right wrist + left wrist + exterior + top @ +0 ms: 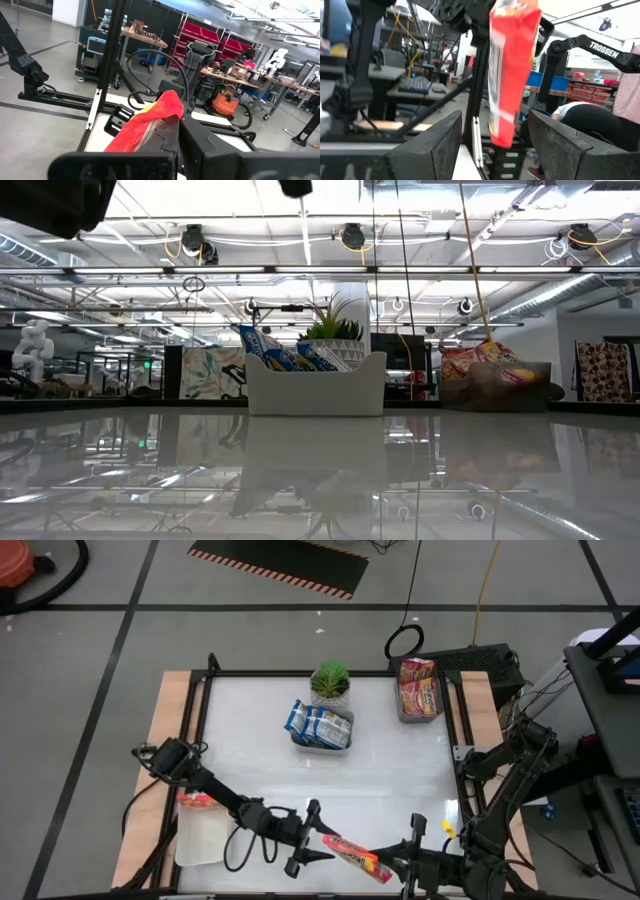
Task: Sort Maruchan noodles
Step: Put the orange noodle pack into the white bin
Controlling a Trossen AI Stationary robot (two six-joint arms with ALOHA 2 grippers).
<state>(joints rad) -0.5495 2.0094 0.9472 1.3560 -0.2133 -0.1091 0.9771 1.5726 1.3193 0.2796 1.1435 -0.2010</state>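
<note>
- Holding a flat orange-red plastic noodle packet [352, 854] between our two grippers at the near edge of the white table [260, 775], we are in the middle of a handover.
- Our right gripper [392, 865] is closed tight on one end of it.
- Our left gripper [312, 854] has its fingers half apart around the other end; we cannot tell if they press it.
- Already sorted, we judge: blue-white packets [320, 724] in the white tray [331, 748], pink-red packets [418, 685] in the grey tray [400, 710].
- One orange packet [198, 802] lies in the white tray at the near left [203, 837], where this one probably goes.
</note>
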